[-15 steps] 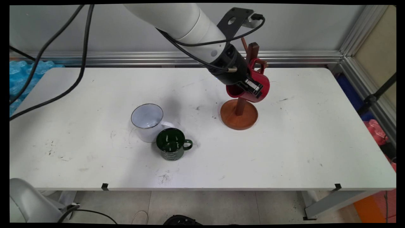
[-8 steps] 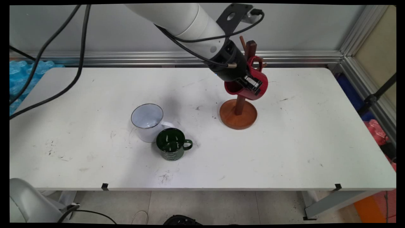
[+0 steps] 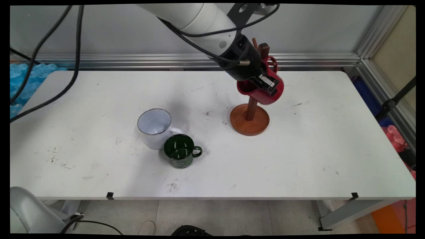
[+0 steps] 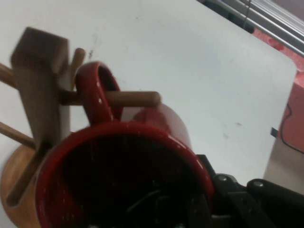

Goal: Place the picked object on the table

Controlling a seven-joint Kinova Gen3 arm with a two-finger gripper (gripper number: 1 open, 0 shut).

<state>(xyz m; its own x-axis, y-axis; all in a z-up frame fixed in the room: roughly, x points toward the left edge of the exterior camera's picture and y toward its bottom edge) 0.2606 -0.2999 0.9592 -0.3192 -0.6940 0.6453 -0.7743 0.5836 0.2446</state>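
One black two-finger claw (image 3: 264, 83) clamped on the wall of a glossy red ceramic mug (image 3: 265, 93), mug tilted, its handle (image 4: 95, 92) looped over a peg (image 4: 137, 99) of the brown wooden mug tree (image 3: 249, 119). White enamel mug (image 3: 155, 127) and dark green mug (image 3: 180, 151) touching on white bench (image 3: 315, 149).

A robotics lab or test cell is shown. A scuffed white worktop (image 3: 298, 159) is set against a bare grey wall (image 3: 315, 30), framed by aluminium profile rails (image 3: 375, 36) behind and right of the worktop. Black cables (image 3: 49, 43) are hung above the worktop's left end. Blue bubble wrap (image 3: 26, 76) is seen left of the worktop, a tiled floor (image 3: 212, 215) below it.
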